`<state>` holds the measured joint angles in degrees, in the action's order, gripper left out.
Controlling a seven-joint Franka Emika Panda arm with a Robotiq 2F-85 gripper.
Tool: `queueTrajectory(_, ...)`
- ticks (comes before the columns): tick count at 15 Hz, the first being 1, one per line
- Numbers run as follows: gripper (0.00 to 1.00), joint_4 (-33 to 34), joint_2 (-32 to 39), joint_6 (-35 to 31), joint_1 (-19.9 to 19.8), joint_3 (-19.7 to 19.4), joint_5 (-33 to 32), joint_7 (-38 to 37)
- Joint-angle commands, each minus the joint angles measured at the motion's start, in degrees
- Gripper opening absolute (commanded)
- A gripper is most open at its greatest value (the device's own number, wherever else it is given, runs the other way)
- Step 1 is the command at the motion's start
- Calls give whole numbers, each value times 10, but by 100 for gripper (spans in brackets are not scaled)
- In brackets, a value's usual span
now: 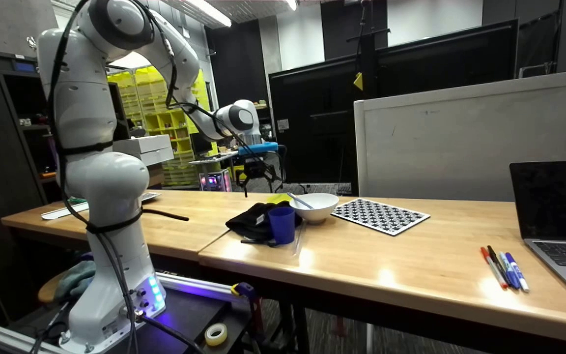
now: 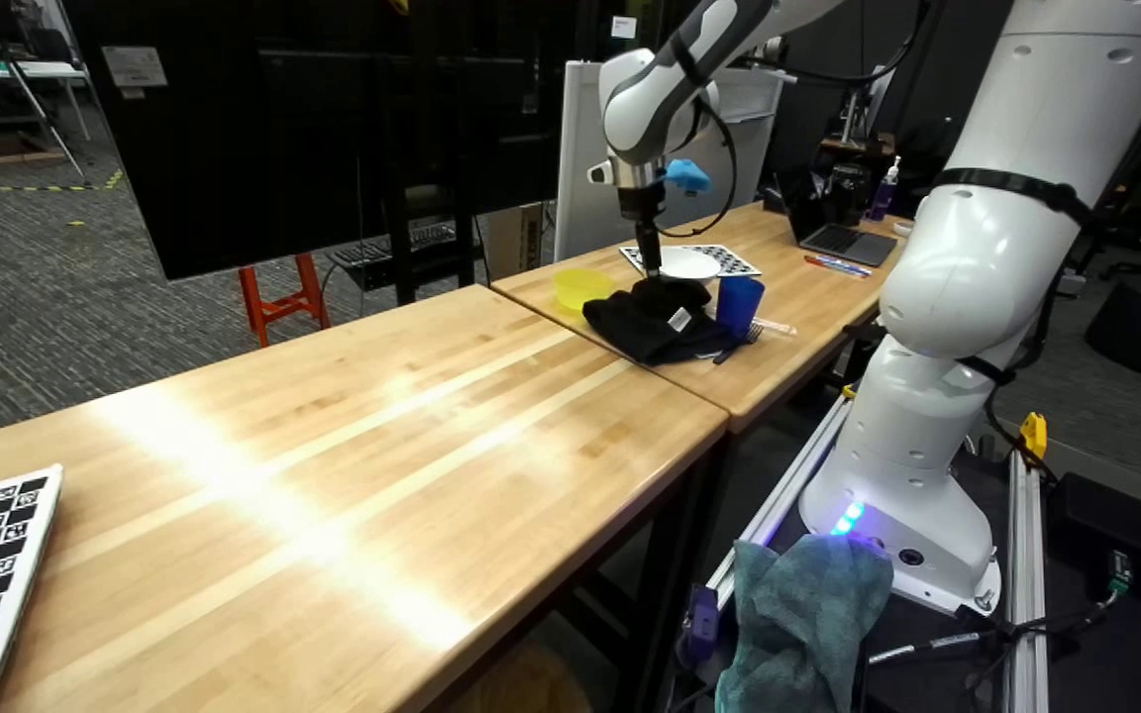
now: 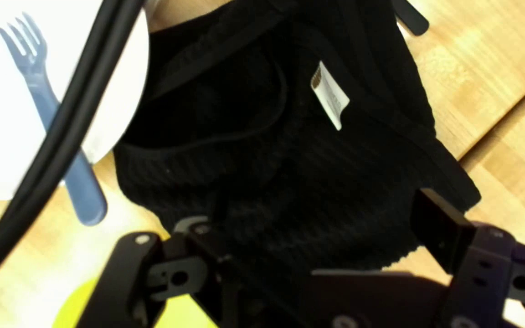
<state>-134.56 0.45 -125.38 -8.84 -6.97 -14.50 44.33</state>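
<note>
My fingers (image 3: pixel 442 228) stand apart above the cloth (image 3: pixel 308 168); I judge I'm lining up a grasp, so next I should lower straight, clear of the bowl (image 1: pixel 318 212).

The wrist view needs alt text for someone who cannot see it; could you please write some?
An open gripper spans the bottom, over black fabric that bears a white label and lies on a wooden table. At left, black cables partly hide a white bowl with a blue fork over its rim; part of a yellow bowl shows below.
</note>
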Motion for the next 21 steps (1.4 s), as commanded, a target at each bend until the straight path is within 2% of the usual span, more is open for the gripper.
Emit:
queueTrajectory(1,100,-37,-72,4,28,19,0,-46)
queueTrajectory(7,100,-92,-159,-38,95,63,43,-140)
queueTrajectory(11,100,-107,-201,-40,146,94,76,-191)
queueTrajectory(16,100,-90,-206,-36,203,131,121,-241)
queueTrajectory(21,100,-68,-181,-64,248,176,145,-292)
